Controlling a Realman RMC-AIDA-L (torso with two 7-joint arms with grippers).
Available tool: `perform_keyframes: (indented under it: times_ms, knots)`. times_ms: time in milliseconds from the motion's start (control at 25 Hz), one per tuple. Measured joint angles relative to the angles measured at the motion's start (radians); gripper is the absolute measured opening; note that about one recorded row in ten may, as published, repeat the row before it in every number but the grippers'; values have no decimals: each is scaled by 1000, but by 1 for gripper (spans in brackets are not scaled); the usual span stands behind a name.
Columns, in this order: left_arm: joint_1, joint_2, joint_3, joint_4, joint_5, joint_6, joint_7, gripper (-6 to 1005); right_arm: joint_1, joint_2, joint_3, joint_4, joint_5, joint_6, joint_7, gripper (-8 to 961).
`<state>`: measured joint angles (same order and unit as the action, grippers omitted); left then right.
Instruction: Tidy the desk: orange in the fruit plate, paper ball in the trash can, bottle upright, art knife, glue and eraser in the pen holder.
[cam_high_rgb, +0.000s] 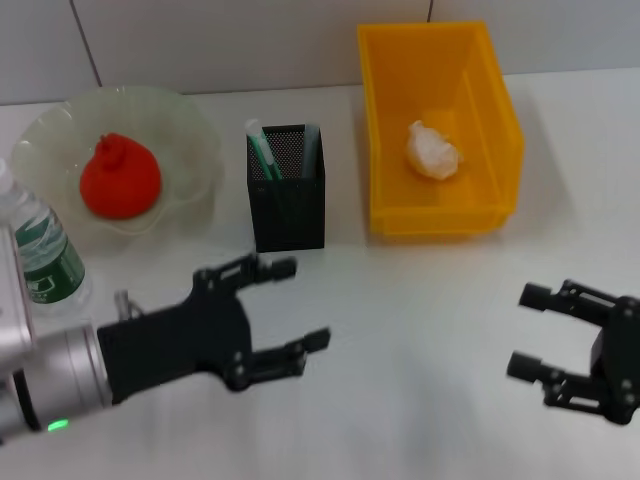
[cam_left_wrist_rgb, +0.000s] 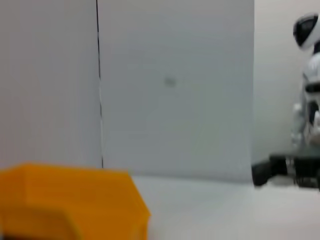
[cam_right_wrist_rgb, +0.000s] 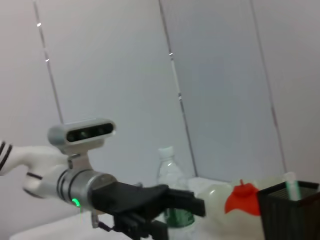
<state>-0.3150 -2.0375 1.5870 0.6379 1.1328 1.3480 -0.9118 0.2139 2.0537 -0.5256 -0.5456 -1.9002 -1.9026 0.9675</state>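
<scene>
Both pincers hang empty and spread wide over the bare front of the counter (cam_high_rgb: 420, 380): our left pincer (cam_high_rgb: 285, 310) in front of the pen holder (cam_high_rgb: 287, 200), our right pincer (cam_high_rgb: 535, 335) well apart, nearer the trash can (cam_high_rgb: 440, 125). We judge they sit back because little is left to carry: the orange (cam_high_rgb: 120, 178) lies in the fruit plate (cam_high_rgb: 190, 130), the paper ball (cam_high_rgb: 432, 150) in the trash can, and the bottle (cam_high_rgb: 40, 245) stands upright beside the plate. A green-and-white stick (cam_high_rgb: 262, 150) pokes from the pen holder; whether it is glue or knife we cannot tell. The mesh hides the rest, so we cannot confirm the eraser. The bottle is partly cut off by our left arm.
</scene>
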Motion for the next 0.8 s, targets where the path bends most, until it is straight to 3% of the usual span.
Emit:
perform_keyframes:
  times_ms: [160,320,800]
  knots:
    - [5,-7,-50,-70,55,-2,20,811,4,6,0,-2,-41,11,-24,776]
    - [-5,4,-52,-114,77,6,12,811,18,9,0,5,-71,49,-30,776]
    - [-12,3,-63,-122,130,55,-10,811,73,25,-25,51,-124,116,-63,776]
